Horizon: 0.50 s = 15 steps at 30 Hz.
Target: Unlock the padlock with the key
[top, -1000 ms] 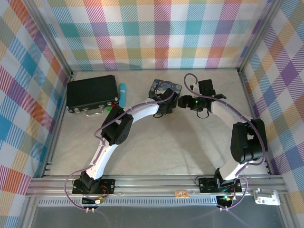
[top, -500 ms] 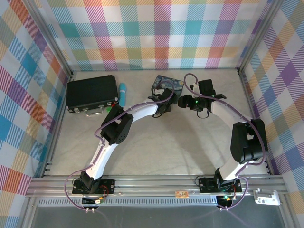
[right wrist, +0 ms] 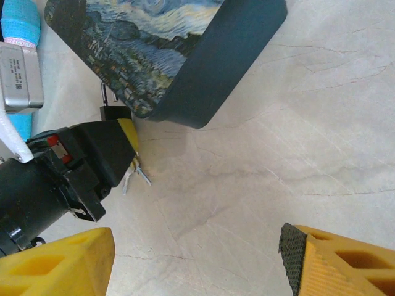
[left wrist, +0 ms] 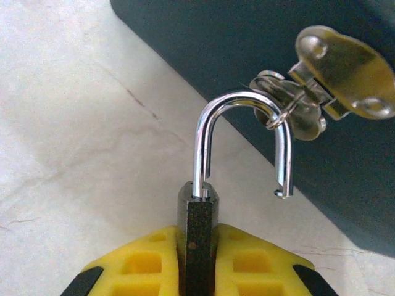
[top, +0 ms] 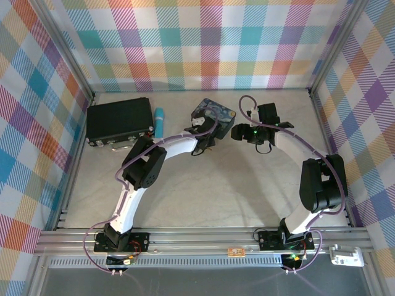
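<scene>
Sitting on the pale stone surface (right wrist: pixel 278 123) is a dark-blue box (right wrist: pixel 166 43) with a starry painted lid. The right end effector (right wrist: pixel 197 253) hangs wide apart beside it. The left end effector (left wrist: pixel 196 262) squeezes the tiny dark padlock (left wrist: pixel 196 216) by the box, one end of its silvery shackle (left wrist: pixel 241 102) free.

padlock (left wrist: pixel 196 237): dark body, upright, shackle open | key (left wrist: pixel 303 121): in bottom of padlock

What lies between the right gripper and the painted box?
A bare stretch of pale table, as the right wrist view shows. The right gripper is open, and the painted box lies beyond that stretch.
</scene>
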### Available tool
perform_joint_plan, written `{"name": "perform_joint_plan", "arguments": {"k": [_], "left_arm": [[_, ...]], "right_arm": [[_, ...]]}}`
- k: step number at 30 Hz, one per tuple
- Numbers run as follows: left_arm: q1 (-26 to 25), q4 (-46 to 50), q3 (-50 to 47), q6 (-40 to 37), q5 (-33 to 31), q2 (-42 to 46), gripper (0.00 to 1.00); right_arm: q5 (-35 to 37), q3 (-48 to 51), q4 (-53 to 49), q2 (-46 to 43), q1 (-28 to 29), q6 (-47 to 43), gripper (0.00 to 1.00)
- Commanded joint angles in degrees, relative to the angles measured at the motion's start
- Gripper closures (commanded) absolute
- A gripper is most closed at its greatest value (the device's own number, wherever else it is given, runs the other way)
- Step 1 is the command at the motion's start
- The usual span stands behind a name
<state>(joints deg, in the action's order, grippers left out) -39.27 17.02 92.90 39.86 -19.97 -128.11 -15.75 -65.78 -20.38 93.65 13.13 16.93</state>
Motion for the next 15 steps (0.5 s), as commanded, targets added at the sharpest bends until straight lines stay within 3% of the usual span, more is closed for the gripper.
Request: {"name": "perform_joint_plan", "arguments": {"k": [1,5,9,15], "left_arm": [[2.2,-2.7,-1.7,3.0,0.6,2.5,0.97],[2.7,-1.6,0.4,6.3,-0.6,1.0,1.00],[3.0,6.8,6.8,8.9,-4.2,-2.4,0.99],[6.0,3.9,7.2,14.4,5.3,-3.6,0.99]], "right_arm": [[-1.7,-1.3,0.6,0.5,0.0,-0.8,0.28],[-1.7,-1.0,0.7,0.5,0.0,-0.9,0.28],[-2.0,-0.9,0.4,0.6,0.0,-1.0,0.28],[-1.1,-0.7,-0.7,0.0,0.0,-2.1,0.28]]}}
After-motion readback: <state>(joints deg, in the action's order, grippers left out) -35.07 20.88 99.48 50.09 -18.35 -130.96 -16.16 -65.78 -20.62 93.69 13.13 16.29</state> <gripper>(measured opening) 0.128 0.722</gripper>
